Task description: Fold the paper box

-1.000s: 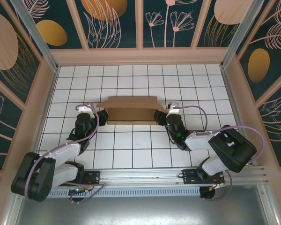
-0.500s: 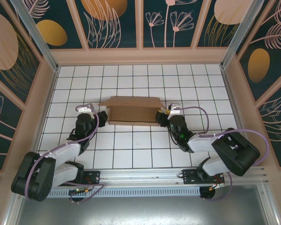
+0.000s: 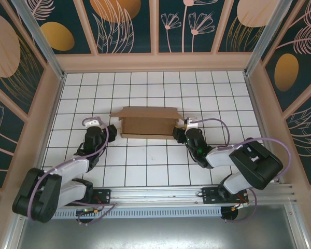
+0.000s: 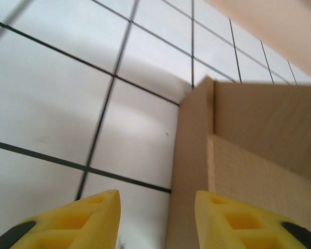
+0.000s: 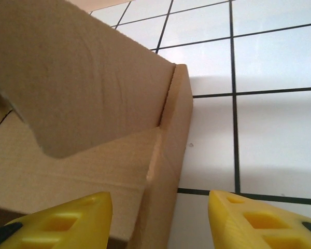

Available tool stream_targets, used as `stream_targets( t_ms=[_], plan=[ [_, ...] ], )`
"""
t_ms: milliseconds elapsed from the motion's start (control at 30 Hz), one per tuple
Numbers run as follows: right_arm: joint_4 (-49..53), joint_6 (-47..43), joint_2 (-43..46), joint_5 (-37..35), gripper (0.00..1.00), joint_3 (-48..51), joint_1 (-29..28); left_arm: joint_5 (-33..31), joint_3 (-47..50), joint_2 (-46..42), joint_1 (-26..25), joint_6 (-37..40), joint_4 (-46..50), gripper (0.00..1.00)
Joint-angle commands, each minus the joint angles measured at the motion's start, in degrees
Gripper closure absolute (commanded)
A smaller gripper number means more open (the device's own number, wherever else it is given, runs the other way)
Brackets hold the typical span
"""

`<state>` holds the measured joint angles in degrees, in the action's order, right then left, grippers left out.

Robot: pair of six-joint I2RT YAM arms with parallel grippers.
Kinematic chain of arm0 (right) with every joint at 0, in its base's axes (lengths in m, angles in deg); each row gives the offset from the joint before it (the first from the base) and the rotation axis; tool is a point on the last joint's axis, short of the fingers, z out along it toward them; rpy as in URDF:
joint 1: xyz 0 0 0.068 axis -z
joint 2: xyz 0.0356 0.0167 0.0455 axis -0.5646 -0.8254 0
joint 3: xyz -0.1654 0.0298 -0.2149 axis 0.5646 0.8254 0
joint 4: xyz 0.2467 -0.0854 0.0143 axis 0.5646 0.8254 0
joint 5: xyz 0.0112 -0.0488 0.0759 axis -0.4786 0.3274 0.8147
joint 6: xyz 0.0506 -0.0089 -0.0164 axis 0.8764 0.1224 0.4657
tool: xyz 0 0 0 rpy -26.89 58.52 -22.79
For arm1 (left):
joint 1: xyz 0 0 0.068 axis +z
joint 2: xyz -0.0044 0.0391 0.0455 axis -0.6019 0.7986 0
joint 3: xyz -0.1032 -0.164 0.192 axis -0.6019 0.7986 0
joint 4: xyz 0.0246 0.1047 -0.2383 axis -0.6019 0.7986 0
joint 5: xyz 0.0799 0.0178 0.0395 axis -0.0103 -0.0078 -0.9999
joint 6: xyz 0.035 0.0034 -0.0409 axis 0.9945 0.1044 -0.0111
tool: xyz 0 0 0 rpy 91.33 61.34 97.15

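There is one paper box [image 3: 146,122], two grippers, the left gripper [image 3: 111,128] and the right gripper [image 3: 177,130], four yellow fingers [image 4: 83,218], and one gridded table [image 3: 145,161].

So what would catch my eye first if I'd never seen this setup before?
Probably the paper box, a partly folded brown cardboard shape in the middle of the white gridded table. The left gripper and right gripper flank its two ends, each with yellow fingers open astride a box wall. Dark walls painted with gold leaves and flowers ring it all.
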<state>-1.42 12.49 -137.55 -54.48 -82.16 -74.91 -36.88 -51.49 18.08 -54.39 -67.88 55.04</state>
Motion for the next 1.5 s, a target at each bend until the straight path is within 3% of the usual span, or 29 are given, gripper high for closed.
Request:
stream_targets(
  t_ms=[0, 167, 267, 400, 500, 567, 767, 833, 900, 967, 1067, 1133, 1233, 1467],
  plan=[
    [-2.09, -1.82, 4.72, -2.78, 0.47, 2.27, 0.12, -10.36, -2.72, -3.95, 0.12, -3.57, 7.71, 0.58],
    [-1.3, -0.06, 11.01, -5.69, 0.49, 4.78, 0.18, -17.36, -9.94, -5.23, 0.28, -4.17, 16.46, 0.53],
    [3.0, 4.35, 14.92, -9.0, 0.53, 4.94, 0.85, -20.24, -14.79, -4.84, 0.37, -0.69, 19.69, 0.5],
    [25.94, 15.63, 20.09, -19.14, 0.57, -2.07, 1.47, -24.99, -21.0, -4.79, 0.46, 4.23, 23.89, 0.47],
    [38.1, 16.86, 22.54, -22.25, 0.56, -7.07, 2.23, -26.76, -25.3, -4.87, 0.45, 5.09, 25.96, 0.49],
    [40.62, 13.23, 24.55, -19.52, 0.55, -9.1, 3.36, -23.83, -29.05, -3.54, 0.45, 6.1, 27.92, 0.51],
    [46.53, -3.31, 25.21, -17.04, 0.54, -18.76, 4.31, -4.49, -41.8, 7.23, 0.34, 11.33, 36.14, 0.63],
    [47.55, -6.82, 24.04, -10.07, 0.64, -22.55, 5.92, 0.02, -45.7, 10.36, 0.39, 11.77, 37.61, 0.67],
    [48.23, -6.39, 22.33, -2.05, 0.85, -26.01, 8.28, 2.91, -47.36, 12.66, 0.28, 12.48, 38.18, 0.71],
    [48.07, -4.82, 19.01, 9.02, 1.0, -29.33, 11.56, 4.17, -48.17, 14.41, 0.32, 13.2, 38.95, 0.76],
    [49.85, -3.13, 12.18, 15.47, 1.0, -35.17, 12.69, 5.4, -47.61, 15.88, 0.29, 14.27, 39.43, 0.76],
    [56.25, -1.67, 5.31, 16.77, 1.0, -41.96, 13.1, 6.27, -46.91, 16.92, 0.3, 14.59, 39.45, 0.76],
    [62.52, -1.74, -2.64, 20.61, 0.92, -48.81, 13.11, 8.53, -45.72, 18.35, 0.29, 14.18, 39.04, 0.76],
    [61.79, -3.11, -9.06, 20.68, 0.88, -45.41, 12.12, 12.88, -38.58, 19.45, 0.11, 9.87, 35.19, 0.78]
  ],
)
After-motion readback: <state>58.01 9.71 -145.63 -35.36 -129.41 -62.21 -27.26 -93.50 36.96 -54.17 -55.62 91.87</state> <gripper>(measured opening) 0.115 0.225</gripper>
